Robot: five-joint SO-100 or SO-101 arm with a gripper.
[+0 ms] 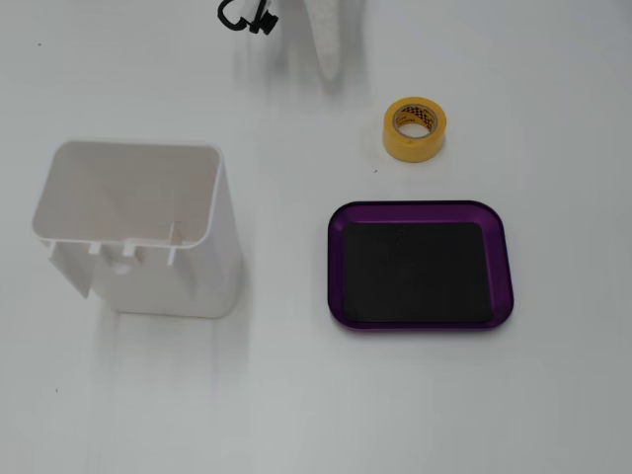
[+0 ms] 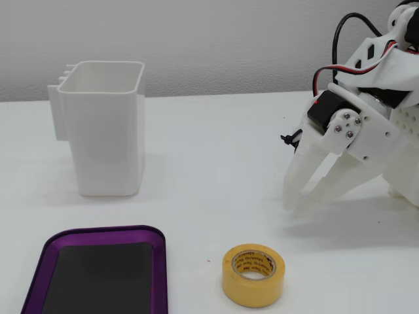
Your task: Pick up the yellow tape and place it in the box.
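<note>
Yellow tape [image 1: 414,128] just beyond tray [image 1: 420,321]
</note>
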